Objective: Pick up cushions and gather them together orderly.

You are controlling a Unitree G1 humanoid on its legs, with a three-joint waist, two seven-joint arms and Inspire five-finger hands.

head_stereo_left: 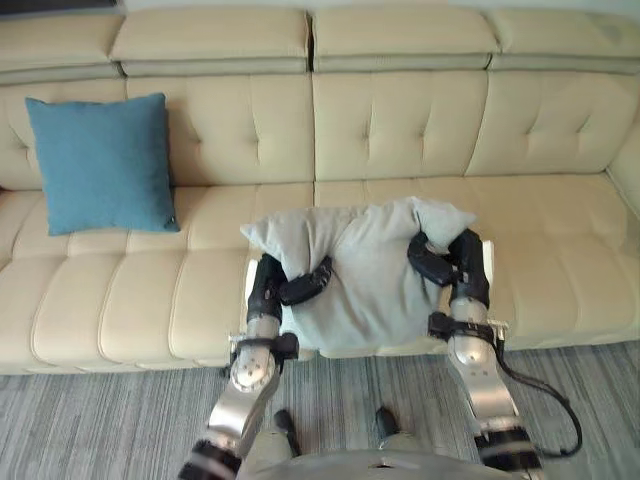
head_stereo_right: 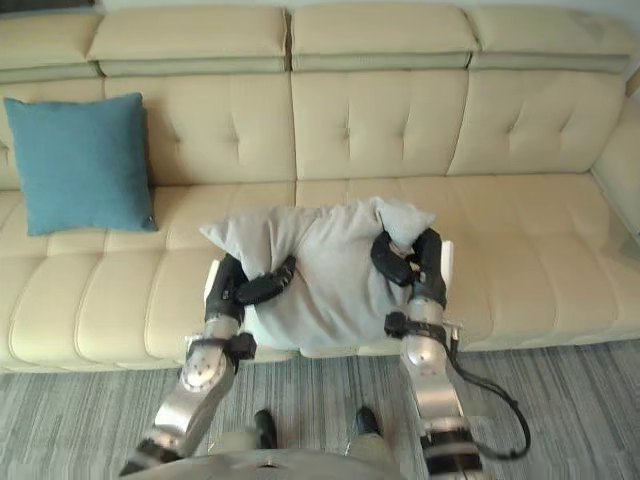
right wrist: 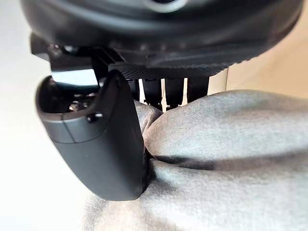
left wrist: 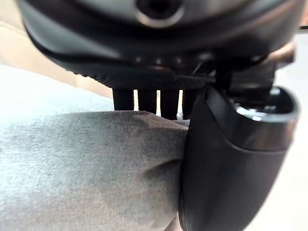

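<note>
At frame centre, the left hand [head_stereo_left: 300, 285] and right hand [head_stereo_left: 440, 262] each clamp a light grey fabric cushion [head_stereo_left: 365, 280] over the cream tufted leather sofa [head_stereo_left: 400, 120]. 1 teal square fabric cushion [head_stereo_left: 100, 165] leans upper left.

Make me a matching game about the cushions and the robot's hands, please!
Things:
1. blue cushion
2. grey cushion
3. left hand
4. right hand

What fits:
A. pinches the grey cushion's right side
B. leans upright on the sofa's backrest
C. pinches the grey cushion's left side
D. crumpled, at the seat's front edge

Pairs: 1-B, 2-D, 3-C, 4-A
</note>
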